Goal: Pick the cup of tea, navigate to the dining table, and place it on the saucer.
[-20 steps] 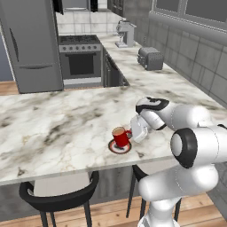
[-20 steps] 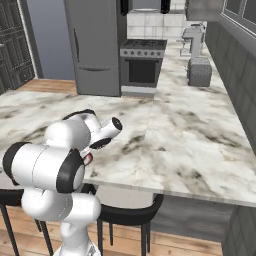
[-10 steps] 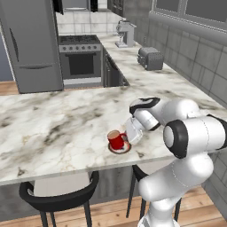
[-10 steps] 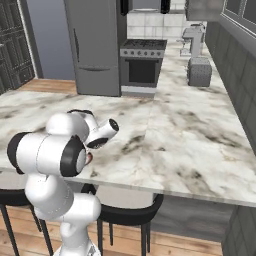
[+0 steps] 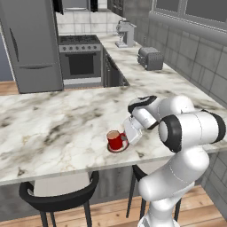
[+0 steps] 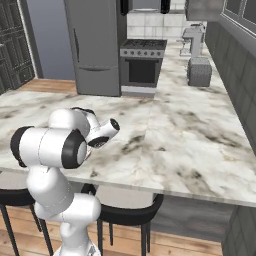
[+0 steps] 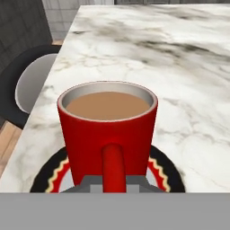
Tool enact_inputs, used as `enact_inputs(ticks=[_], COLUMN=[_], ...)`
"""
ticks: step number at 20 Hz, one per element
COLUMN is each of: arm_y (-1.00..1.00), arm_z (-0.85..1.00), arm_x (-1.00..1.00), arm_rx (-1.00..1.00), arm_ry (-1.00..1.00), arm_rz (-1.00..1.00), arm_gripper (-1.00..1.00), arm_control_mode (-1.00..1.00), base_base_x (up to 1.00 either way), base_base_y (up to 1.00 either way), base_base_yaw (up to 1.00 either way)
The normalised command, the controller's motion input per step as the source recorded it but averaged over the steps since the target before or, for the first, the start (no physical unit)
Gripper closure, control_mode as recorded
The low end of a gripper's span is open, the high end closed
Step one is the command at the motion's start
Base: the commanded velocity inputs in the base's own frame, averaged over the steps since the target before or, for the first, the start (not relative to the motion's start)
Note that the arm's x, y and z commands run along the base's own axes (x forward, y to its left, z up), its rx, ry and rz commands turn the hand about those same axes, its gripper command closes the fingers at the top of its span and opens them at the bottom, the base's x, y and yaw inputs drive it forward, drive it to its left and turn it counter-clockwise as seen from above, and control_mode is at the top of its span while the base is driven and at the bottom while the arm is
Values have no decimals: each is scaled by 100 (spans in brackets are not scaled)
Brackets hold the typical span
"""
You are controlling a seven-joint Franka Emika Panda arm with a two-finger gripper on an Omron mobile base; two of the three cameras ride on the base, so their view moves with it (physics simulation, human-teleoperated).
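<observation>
Red cup of tea (image 7: 108, 130) – upright on saucer (image 7: 168, 173), handle at claw (image 5: 125, 138).

No text, label, brand, number or sign can be read in any of the views. The small bright red cylindrical mug of brown tea (image 7: 108, 134) carries a plain glossy side with no print. The round dark saucer with a reddish rim (image 7: 168, 173) beneath it shows only a yellow zigzag border and no letters. The silver toaster (image 5: 150, 58), the coffee machine (image 5: 125, 33), the steel oven (image 5: 82, 62) and the grey fridge (image 5: 31, 48) on the far side are too small to show any markings.
</observation>
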Motion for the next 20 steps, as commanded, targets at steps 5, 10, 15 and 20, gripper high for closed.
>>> enact_inputs(ticks=[5, 10, 15, 20], arm_y=[-1, -25, -32, -3], arm_z=[0, 0, 0, -10], arm_x=[-1, 0, -5, -1], arm_rx=[0, 0, 0, 0], arm_ry=[-3, -4, -4, -1], arm_rz=[6, 5, 5, 2], arm_gripper=[100, 100, 100, 100], arm_control_mode=[-100, -100, -100, -100], base_base_x=[0, 0, 0, 0], base_base_y=[0, 0, 0, 0], base_base_yaw=[0, 0, 0, 0])
